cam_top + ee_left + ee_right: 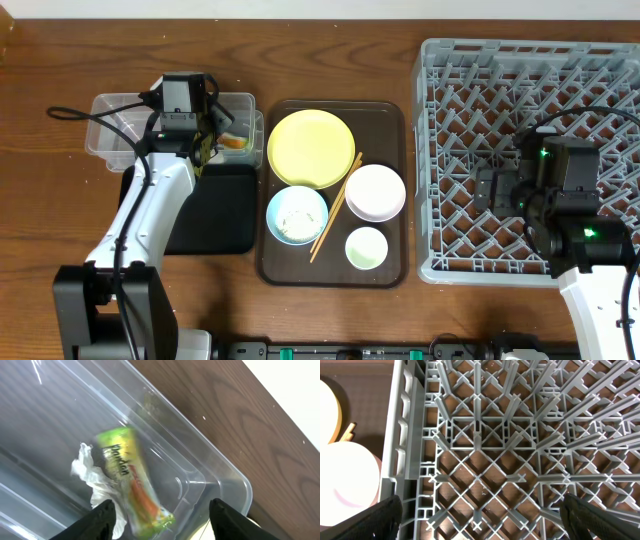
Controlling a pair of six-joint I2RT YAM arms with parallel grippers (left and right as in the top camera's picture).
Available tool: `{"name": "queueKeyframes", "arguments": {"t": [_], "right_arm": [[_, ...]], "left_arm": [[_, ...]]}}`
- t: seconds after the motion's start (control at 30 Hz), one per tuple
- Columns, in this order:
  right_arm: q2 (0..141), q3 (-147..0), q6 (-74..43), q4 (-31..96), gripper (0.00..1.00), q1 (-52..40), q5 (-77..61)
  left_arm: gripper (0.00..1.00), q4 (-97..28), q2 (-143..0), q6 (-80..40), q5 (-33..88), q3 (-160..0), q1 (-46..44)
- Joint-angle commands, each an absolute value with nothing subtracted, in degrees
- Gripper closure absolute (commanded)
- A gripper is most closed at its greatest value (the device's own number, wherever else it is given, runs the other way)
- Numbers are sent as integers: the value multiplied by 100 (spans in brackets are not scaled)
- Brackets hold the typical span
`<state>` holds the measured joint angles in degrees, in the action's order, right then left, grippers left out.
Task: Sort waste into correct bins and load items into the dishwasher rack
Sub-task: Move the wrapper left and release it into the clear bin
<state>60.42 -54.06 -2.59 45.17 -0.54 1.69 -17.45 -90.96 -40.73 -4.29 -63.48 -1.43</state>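
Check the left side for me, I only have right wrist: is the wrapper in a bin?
Observer: Yes. The wrapper lies in the clear tub, next to a crumpled white tissue.
Operator: Left gripper open or shut?
Observer: The left gripper is open wide above the wrapper, not clamped on it.
Operator: What is left to load?
Observer: All five items sit on the brown tray: yellow plate, blue bowl, white bowl, green cup, chopsticks.
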Motion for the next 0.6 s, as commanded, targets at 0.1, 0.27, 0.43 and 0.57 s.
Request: {"name": "queueKeyframes", "arguments": {"t": [0.1,0.27,0.43,0.57], "right_arm": [[6023,-5529,-311,4523,1,-12,145],[6023,-5529,-311,4519,1,-12,145],[6023,-5529,-311,4521,1,-12,145],[6023,-5529,-311,4521,1,-12,145]], "left_arm": [[25,-1938,-8311,-3424,-499,-6401,-290],[16,-2569,-7771,-2757,-502,-6401,-788],[15,-3496,-7717,-2639,-499,-6399,-1352],[14,-4147,-7717,-2641,-497,-6399,-1667]]}}
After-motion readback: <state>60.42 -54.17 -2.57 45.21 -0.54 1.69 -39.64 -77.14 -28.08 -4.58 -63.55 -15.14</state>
